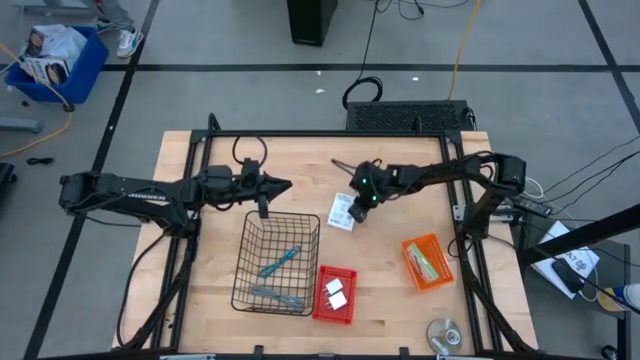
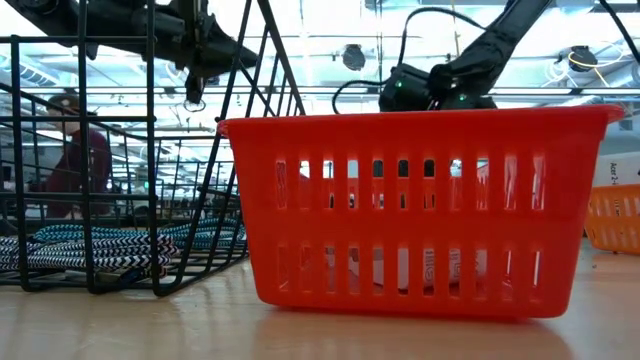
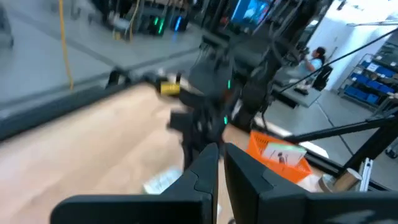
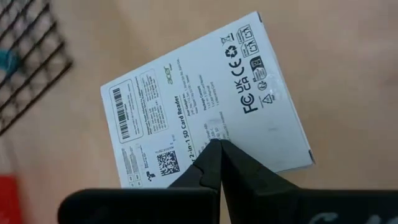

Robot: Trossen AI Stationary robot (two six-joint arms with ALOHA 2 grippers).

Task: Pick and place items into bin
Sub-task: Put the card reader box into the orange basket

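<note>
A flat white box with print (image 1: 342, 210) (image 4: 205, 106) lies face down on the wooden table, just beyond the wire basket (image 1: 243, 262). My right gripper (image 1: 358, 204) (image 4: 215, 145) is shut and slants down over the box's middle. My left gripper (image 1: 287, 186) (image 3: 221, 163) hangs shut above the table beyond the basket's far edge, holding nothing. Two teal and grey cord bundles lie in the basket. Two white blocks (image 1: 335, 292) sit in the small red bin (image 1: 318, 300) (image 2: 420, 200). My right gripper's shut fingertips (image 4: 209, 157) stand over the middle of the box's printed back (image 4: 214, 127), coming from above on a slant. The box lies flat on the table. I cannot tell whether the tips touch it.
An orange bin (image 1: 410, 262) with green-printed cards (image 1: 432, 262) stands right of the red bin. A round silver disc (image 1: 445, 333) lies at the near right edge. A black frame (image 1: 330, 135) borders the table. Bare wood shows at the table's far side.
</note>
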